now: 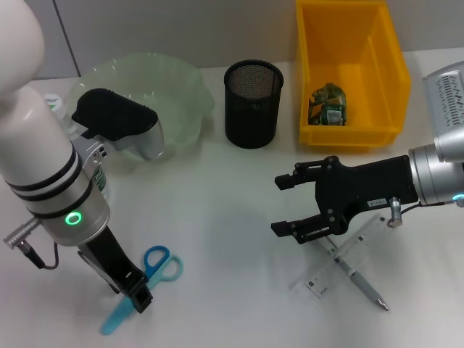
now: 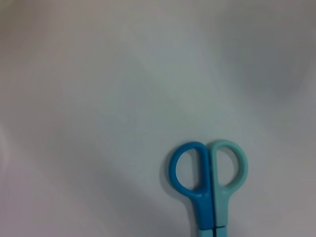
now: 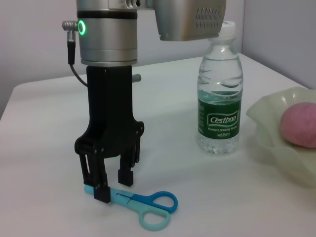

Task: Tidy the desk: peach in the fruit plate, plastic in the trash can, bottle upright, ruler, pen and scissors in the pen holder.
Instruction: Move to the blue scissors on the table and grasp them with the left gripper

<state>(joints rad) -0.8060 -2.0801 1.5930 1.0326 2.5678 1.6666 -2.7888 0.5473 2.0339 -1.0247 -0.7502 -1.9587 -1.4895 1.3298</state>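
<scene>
1. While the left gripper (image 1: 138,296) is hanging straight down over the blue-and-teal plastic scissors (image 1: 145,279) at the near left of the white table (image 1: 217,210), its jaws are standing partly open astride the blade end, one finger touching the blades, nothing lifted yet.
2. Seen from the right wrist, the scissors (image 3: 143,207) are lying flat, their long axis running from the blades under the left gripper (image 3: 114,185) out to the finger loops, which are pointing away from the jaws toward the table's middle.
3. The right gripper (image 1: 286,204) is hovering with jaws wide open and empty, just above the clear plastic ruler (image 1: 344,257) and the silver pen (image 1: 359,279) crossing it, on the near right.
4. The black mesh pen holder (image 1: 253,103) is standing at the far middle, well apart from both grippers; the left arm is plainly nearer the scissors, the right nearer the ruler and pen.
5. The clear water bottle (image 3: 220,91) is already standing upright, and the pink peach (image 3: 300,124) is resting in the pale green fruit plate (image 3: 276,148).
</scene>
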